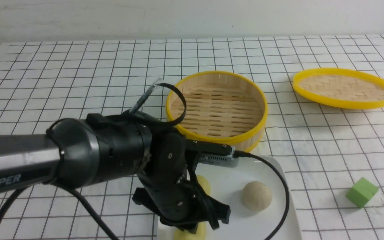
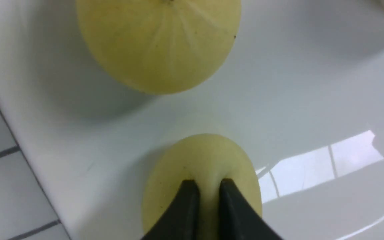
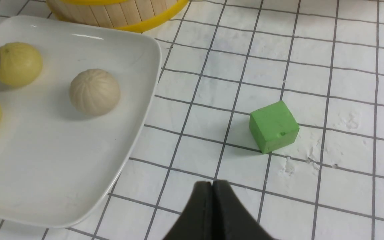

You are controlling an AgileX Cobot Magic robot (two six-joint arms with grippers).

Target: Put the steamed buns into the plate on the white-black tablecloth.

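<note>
Left arm (image 1: 15, 156) marked "PiPER"; left hand (image 2: 207, 181) pinching top of yellow bun (image 2: 202, 153) on white plate (image 1: 238, 178); second yellow bun (image 2: 158, 43), beige-grey bun (image 1: 256, 195) beside it on plate; right hand (image 3: 212, 183) pressed together, above grid tablecloth (image 3: 312, 50) near green cube (image 3: 273, 126).

The tablecloth (image 1: 78, 66) is viewed forward from the robot's side. The plate (image 1: 232, 183), shared by all views, is seen very near a yellow bun (image 2: 202, 160) from the left wrist, and from farther off from the right.
</note>
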